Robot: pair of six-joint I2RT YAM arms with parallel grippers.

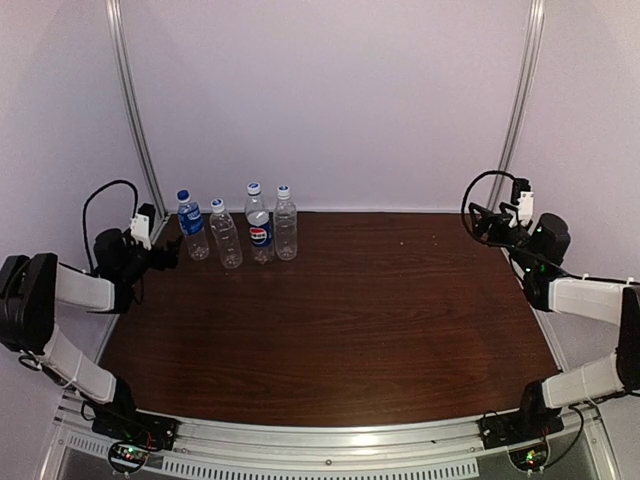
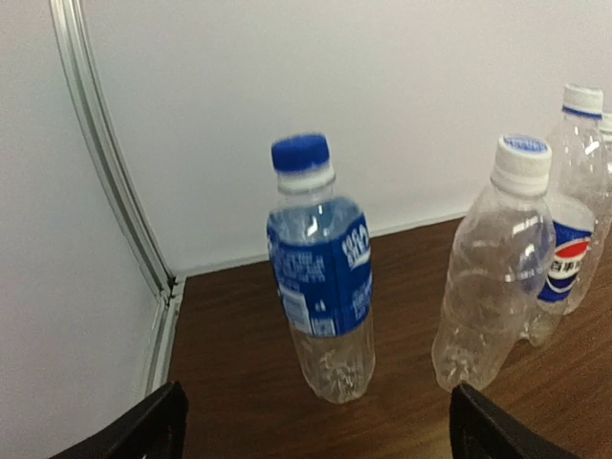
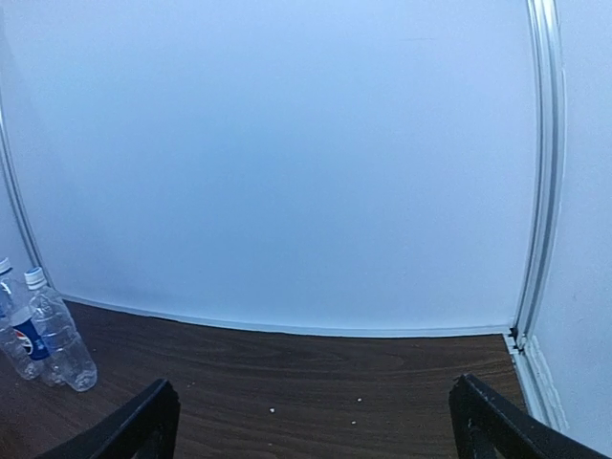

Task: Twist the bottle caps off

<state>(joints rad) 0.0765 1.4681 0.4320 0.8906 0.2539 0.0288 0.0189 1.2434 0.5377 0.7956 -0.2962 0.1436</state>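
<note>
At the far left of the bench [image 1: 350, 320], the left gripper [image 2: 318, 430] faces the blue-label bottle [image 2: 322, 277], its jaws wide and holding nothing. Four bottles stand upright in a row near the back wall, all capped: the blue-label bottle under a dark blue cap [image 2: 300, 153], then a plain bottle [image 1: 227, 240], the Pepsi bottle [image 1: 260, 228] and a second plain bottle [image 1: 286, 228], each wearing one of the white caps [image 1: 217, 204]. Well apart at the far right, the right gripper [image 3: 316, 426] also has its jaws wide, with nothing between them.
</note>
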